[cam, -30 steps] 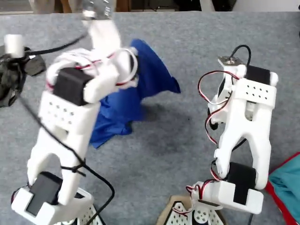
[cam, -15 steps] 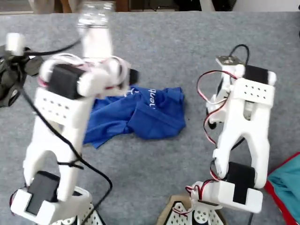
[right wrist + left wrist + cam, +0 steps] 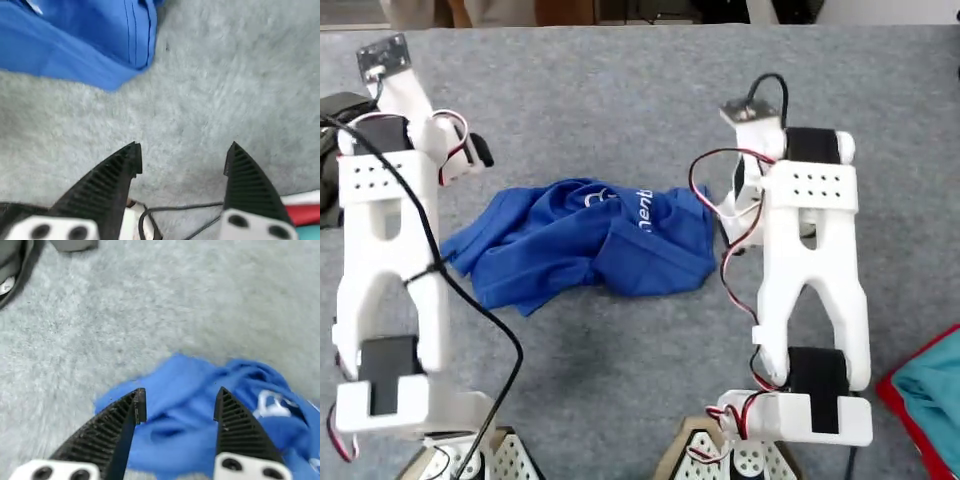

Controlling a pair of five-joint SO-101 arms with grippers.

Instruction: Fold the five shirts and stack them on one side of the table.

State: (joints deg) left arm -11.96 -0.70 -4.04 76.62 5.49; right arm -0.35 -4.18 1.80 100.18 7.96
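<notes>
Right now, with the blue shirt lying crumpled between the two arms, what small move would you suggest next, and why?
I would probably lower the left gripper onto the edge of the blue shirt and close on it: the gripper is open right above that edge, and the shirt lies bunched, so it needs spreading before any fold.

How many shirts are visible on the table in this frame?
3. Crumpled blue fabric shirt in the middle; teal cloth with a red edge at the high view's right edge; dark cloth at its left edge. Both are cropped; more may be hidden.
</notes>
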